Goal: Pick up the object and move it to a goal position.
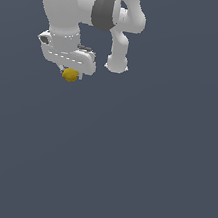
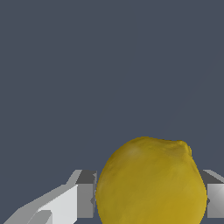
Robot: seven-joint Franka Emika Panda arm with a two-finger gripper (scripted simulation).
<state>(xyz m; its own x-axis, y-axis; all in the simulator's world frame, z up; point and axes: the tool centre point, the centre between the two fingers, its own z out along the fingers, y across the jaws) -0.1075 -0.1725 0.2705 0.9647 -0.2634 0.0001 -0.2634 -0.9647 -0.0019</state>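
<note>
The object [image 1: 70, 75] is a small yellow-orange roundish lump, seen just under the white gripper [image 1: 71, 73] in the upper left of the exterior view. In the wrist view the object [image 2: 151, 181] looks like a lemon and fills the space between the two grey fingers [image 2: 85, 194], which press on its two sides. The gripper is shut on the object. The fingertips are mostly hidden by the hand in the exterior view.
The white arm [image 1: 88, 6] reaches in from the top of the exterior view. Everything else is a plain dark grey-blue surface [image 1: 120, 174]. No goal marker shows in either view.
</note>
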